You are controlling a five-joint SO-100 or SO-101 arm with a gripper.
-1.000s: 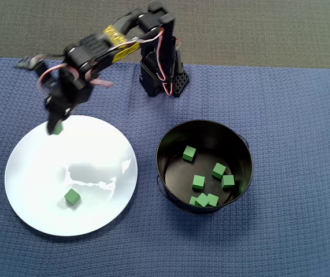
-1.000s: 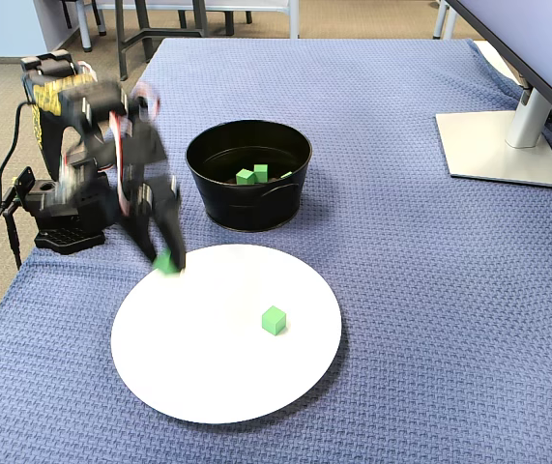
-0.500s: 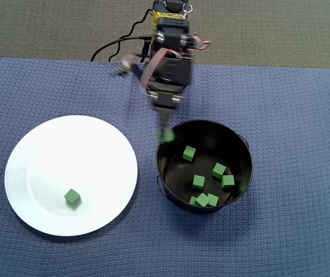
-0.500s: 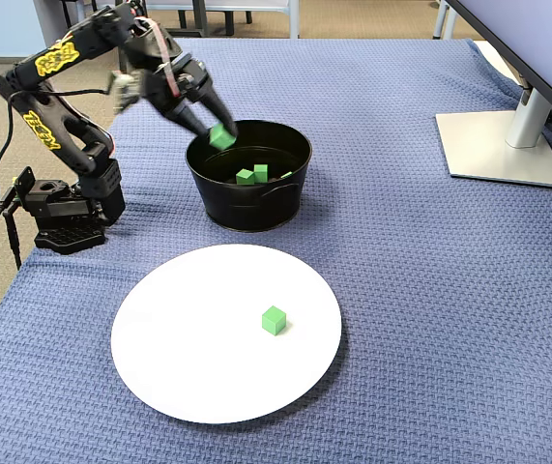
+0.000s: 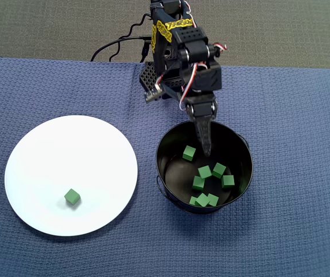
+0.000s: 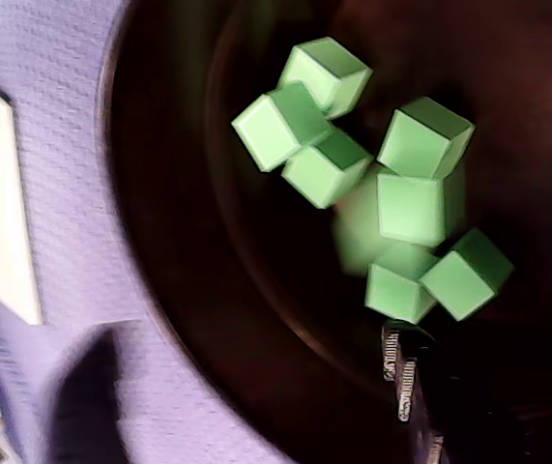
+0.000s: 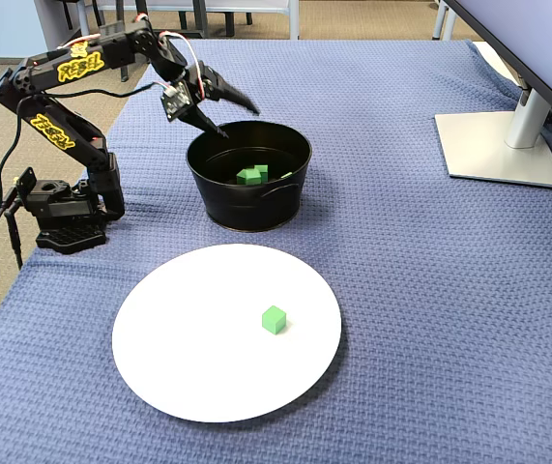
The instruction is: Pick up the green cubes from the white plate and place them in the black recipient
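Claw spread and empty above the black recipient, green cubes piled inside. Best lifted clear of the rim, then swung to the last cube on the white plate.

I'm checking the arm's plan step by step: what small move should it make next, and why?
Probably lift clear of the black pot and swing toward the white plate. The gripper hangs open and empty over the pot, the green cubes in the pot lie loose on its floor, and one green cube sits alone on the plate.
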